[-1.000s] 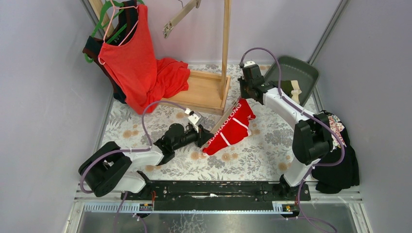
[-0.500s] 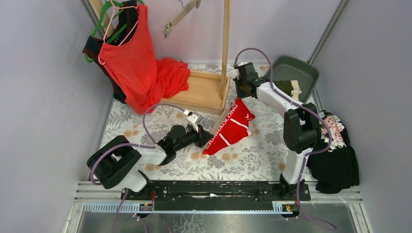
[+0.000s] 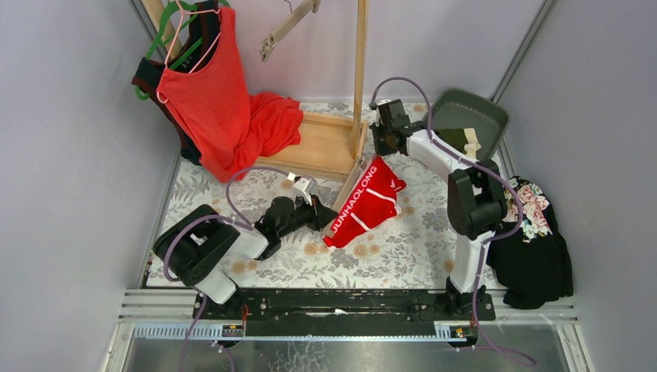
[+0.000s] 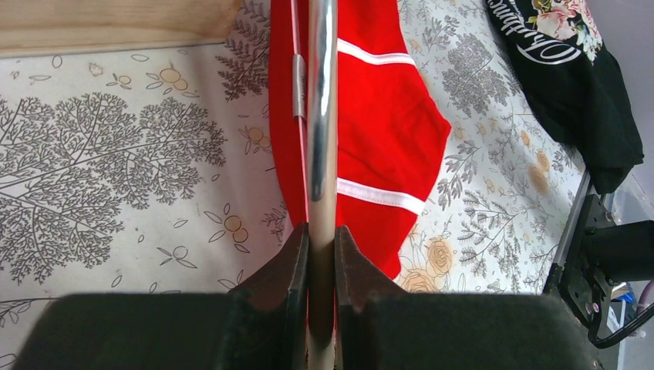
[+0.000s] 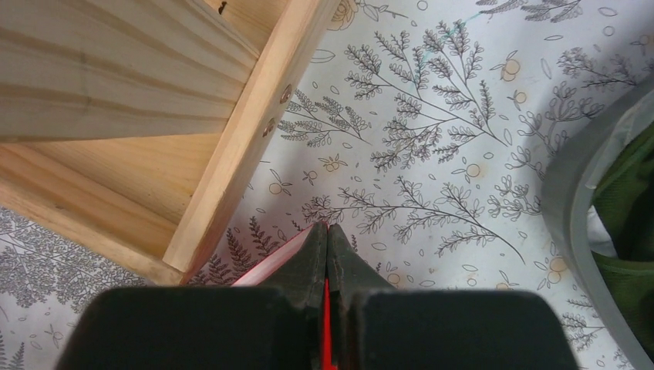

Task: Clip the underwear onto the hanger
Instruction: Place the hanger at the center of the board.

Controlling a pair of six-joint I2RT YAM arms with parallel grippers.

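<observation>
Left claw (image 4: 321, 231) clamped on hanger (image 4: 321, 116), right claw (image 5: 327, 231) pinching red briefs (image 4: 378, 116): hold steady, pull them taut along it.

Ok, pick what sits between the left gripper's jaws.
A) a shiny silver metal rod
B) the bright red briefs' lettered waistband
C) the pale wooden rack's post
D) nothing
A: the left wrist view shows the left gripper shut on the shiny silver metal rod lying over the bright red briefs.
</observation>
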